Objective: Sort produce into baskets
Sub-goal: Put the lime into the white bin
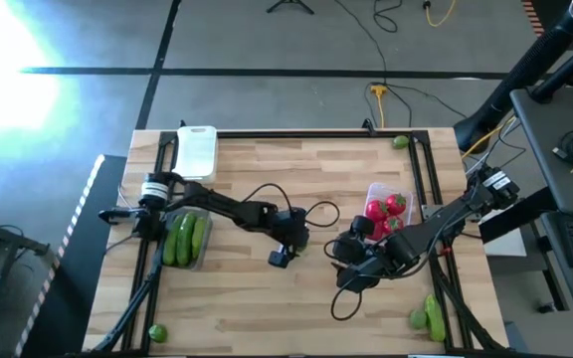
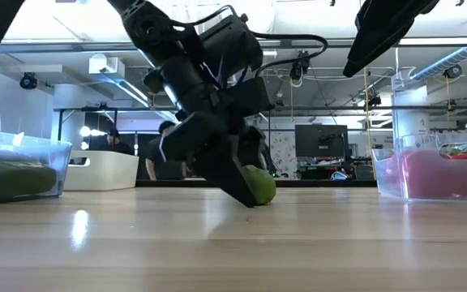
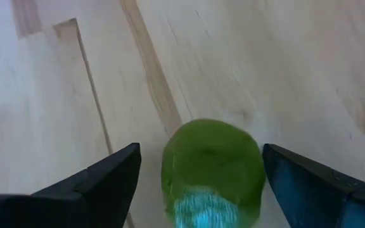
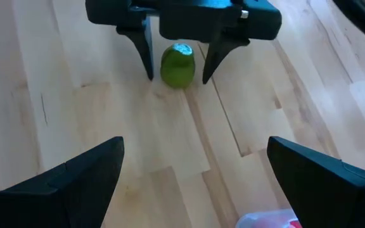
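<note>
I am lowering nothing and gripping nothing: my left claw [image 1: 283, 257] is sitting low at the middle of the bench [image 1: 267, 308] with its fingers [image 3: 100, 183] spread wide on either side of a lime [image 4: 178, 65], which is resting on the wood between them, untouched as far as I can see. My right claw [image 1: 351, 278] is hovering just beside it, fingers [image 4: 75, 174] also spread and holding nothing. Cucumbers [image 1: 184, 241] are lying in the clear tub [image 1: 205, 247] on my left, tomatoes [image 1: 386, 209] in the clear tub [image 1: 374, 189] on my right, and the white tray [image 1: 197, 151] is sitting at the far left corner.
</note>
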`<state>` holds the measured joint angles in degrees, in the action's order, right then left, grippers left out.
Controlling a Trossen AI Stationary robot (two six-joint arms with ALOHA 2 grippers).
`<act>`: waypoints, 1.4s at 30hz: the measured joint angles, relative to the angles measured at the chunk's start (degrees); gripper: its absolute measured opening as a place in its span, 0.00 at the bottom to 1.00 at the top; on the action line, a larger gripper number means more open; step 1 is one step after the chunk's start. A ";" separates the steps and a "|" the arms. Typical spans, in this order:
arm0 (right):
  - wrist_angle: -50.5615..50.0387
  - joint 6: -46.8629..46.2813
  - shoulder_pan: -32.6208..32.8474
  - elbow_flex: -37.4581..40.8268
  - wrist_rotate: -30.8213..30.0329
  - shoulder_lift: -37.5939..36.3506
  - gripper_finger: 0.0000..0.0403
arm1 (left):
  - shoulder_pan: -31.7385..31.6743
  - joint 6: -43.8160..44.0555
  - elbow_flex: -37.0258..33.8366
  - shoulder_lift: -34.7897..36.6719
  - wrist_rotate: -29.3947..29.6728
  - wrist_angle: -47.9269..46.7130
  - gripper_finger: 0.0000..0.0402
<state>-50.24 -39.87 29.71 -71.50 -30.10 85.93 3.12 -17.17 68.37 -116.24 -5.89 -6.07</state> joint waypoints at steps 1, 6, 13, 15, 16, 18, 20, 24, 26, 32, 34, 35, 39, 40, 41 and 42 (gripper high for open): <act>0.05 -0.03 0.00 0.00 -0.01 0.01 0.95 | 0.02 0.71 0.35 -0.37 -0.06 -0.05 0.77; 0.26 -0.10 0.00 0.02 0.01 0.02 0.95 | 0.09 3.13 1.05 -0.35 0.41 -1.22 0.66; 0.20 -0.69 0.02 0.02 0.10 0.04 0.95 | -0.94 4.50 0.41 6.84 8.21 -12.46 0.36; 0.09 -0.67 0.05 0.02 0.10 0.04 0.95 | -1.49 5.43 -0.83 10.79 8.47 -13.90 0.34; 0.13 -0.64 0.13 0.02 0.10 0.06 0.95 | -1.65 5.87 -1.70 13.07 8.53 -13.51 0.34; -0.02 -0.62 0.14 0.02 0.10 0.07 0.95 | -2.04 6.63 -3.26 18.12 8.59 -14.05 0.34; -0.10 -0.79 0.27 0.10 0.14 0.07 0.95 | -2.63 7.81 -4.92 23.53 10.77 -15.73 0.34; -0.09 -2.85 1.06 0.88 0.21 0.07 0.95 | -5.47 9.84 -8.69 34.93 23.65 -23.52 0.38; -0.03 -3.75 1.65 1.39 0.23 0.07 0.95 | -7.94 13.01 -10.19 39.79 30.09 -28.88 0.38; 2.11 -3.73 2.27 2.37 0.05 0.09 0.95 | -20.36 25.41 -15.71 48.47 38.02 -40.07 0.37; 3.19 -2.75 2.27 2.55 0.01 0.11 0.95 | -25.38 28.19 -17.90 49.31 37.99 -40.46 0.37; 3.70 -2.43 2.27 2.64 -0.05 0.12 0.95 | -27.78 29.11 -19.03 49.44 37.99 -39.98 0.37; 4.63 -1.06 2.27 3.15 -0.03 0.22 0.95 | -36.33 30.58 -21.55 48.28 37.98 -38.70 0.37; 4.70 -1.08 2.27 3.21 -0.05 0.22 0.95 | -38.25 30.60 -21.89 47.55 37.93 -38.83 0.37; 4.80 -1.10 2.27 3.31 -0.05 0.22 0.95 | -39.97 30.60 -22.03 46.78 37.85 -39.00 0.37; 4.78 -1.21 2.27 3.45 -0.04 0.22 0.95 | -41.50 30.60 -22.02 46.04 37.49 -38.80 0.37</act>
<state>-45.46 -41.08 31.99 -68.05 -30.14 86.15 -38.38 13.43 46.35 -70.20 31.60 -44.87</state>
